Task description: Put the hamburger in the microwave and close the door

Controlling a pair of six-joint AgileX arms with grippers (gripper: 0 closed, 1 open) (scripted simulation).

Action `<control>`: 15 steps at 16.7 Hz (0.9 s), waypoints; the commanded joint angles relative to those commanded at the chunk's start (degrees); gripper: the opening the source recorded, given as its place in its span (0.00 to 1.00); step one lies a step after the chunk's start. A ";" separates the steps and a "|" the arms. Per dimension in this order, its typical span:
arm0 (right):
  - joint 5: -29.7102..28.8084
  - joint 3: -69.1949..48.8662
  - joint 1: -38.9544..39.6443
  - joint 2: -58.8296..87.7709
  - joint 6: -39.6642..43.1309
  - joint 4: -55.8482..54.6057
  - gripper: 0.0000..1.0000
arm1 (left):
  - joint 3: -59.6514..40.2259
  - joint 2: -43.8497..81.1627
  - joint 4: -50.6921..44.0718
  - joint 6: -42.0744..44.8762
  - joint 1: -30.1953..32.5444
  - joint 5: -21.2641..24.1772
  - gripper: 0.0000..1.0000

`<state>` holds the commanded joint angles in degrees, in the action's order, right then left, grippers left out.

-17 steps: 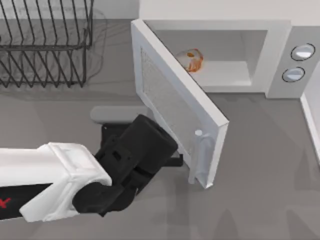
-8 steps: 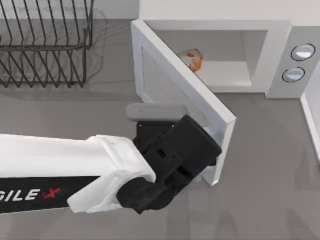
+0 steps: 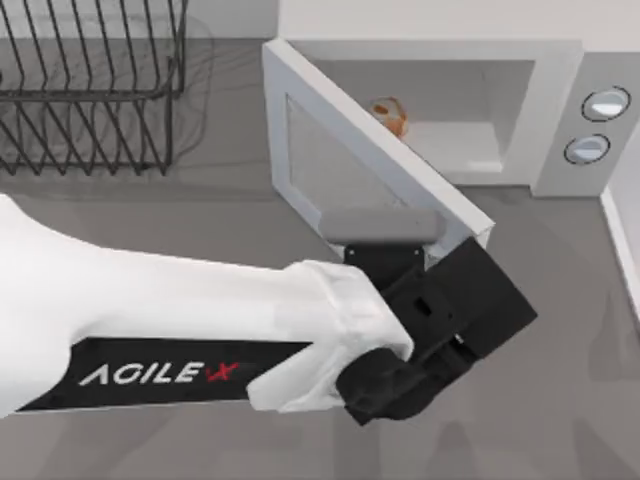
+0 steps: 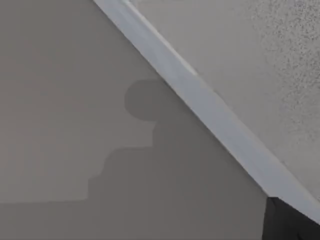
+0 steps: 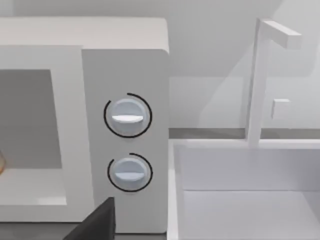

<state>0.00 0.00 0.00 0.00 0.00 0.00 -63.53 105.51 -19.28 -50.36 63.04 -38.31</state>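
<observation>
The microwave [image 3: 560, 110] stands at the back right with its cavity open; its two dials face the right wrist view on the microwave's panel [image 5: 125, 65]. The hamburger [image 3: 390, 115] lies inside the cavity, partly hidden behind the door's top edge. The door [image 3: 330, 170] is hinged at the left and stands about half open, angled across the opening. My left gripper [image 3: 455, 300] presses against the door's outer face near its free end, covering the handle. In the left wrist view, the speckled face of the door [image 4: 280, 60] sits very close above the table.
A black wire dish rack [image 3: 90, 90] stands at the back left. A white basin [image 5: 240, 190] with a tall white tap [image 5: 260, 80] sits just right of the microwave. The left arm's shadow falls on the grey table [image 4: 60, 100].
My left arm has swept to the right along the door, and the door has swung further toward the microwave. More of the hamburger is now hidden behind the door.
</observation>
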 joint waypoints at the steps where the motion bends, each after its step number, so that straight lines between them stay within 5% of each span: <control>1: 0.00 0.00 0.00 0.00 0.00 0.00 1.00 | -0.11 0.18 -0.07 -0.08 0.03 -0.06 0.00; 6: 0.00 0.00 0.00 0.00 0.00 0.00 1.00 | -0.88 0.63 -0.71 -0.35 -0.15 -0.13 0.00; 15: 0.00 0.00 0.00 0.00 0.00 0.00 1.00 | -17.03 11.82 -8.58 -4.59 4.03 -1.67 0.00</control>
<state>0.00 0.00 0.00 0.00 0.00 0.00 -80.55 117.33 -27.85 -54.95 67.07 -39.98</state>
